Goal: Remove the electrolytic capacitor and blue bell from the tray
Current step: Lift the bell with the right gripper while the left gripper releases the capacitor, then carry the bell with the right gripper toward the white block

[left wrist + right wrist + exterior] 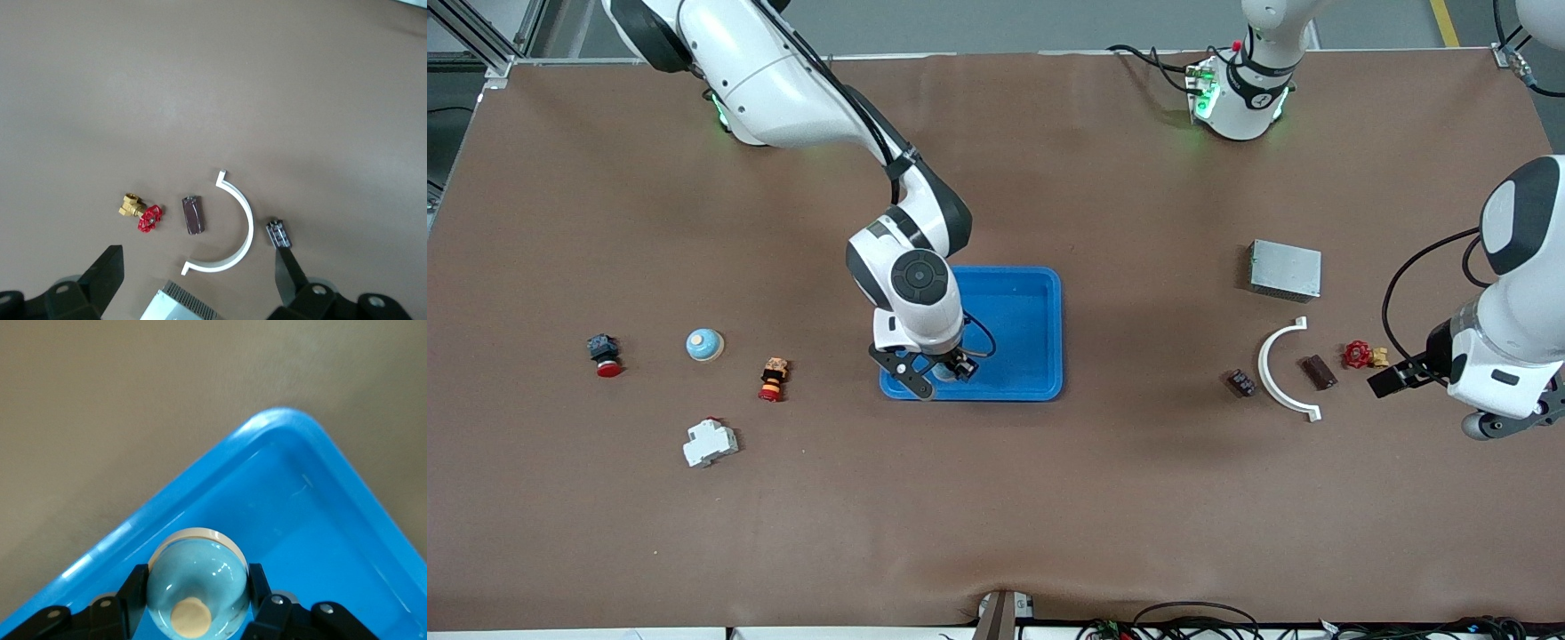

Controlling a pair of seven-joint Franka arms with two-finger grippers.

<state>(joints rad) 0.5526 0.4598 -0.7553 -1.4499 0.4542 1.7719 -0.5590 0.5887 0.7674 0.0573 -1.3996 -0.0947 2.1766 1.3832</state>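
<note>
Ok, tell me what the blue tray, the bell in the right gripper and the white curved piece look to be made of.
Blue tray: glossy moulded plastic, judging by the bright highlights along its rounded rim.
Bell, held in the right gripper over the tray: smooth, shiny pale blue dome, likely painted metal or glazed; tan knob on top.
White curved piece: matte, thin, probably plastic.

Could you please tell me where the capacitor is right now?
In the front view, the capacitor lies on the table toward the left arm's end, between the white curved bracket and the red-handled valve.
</note>
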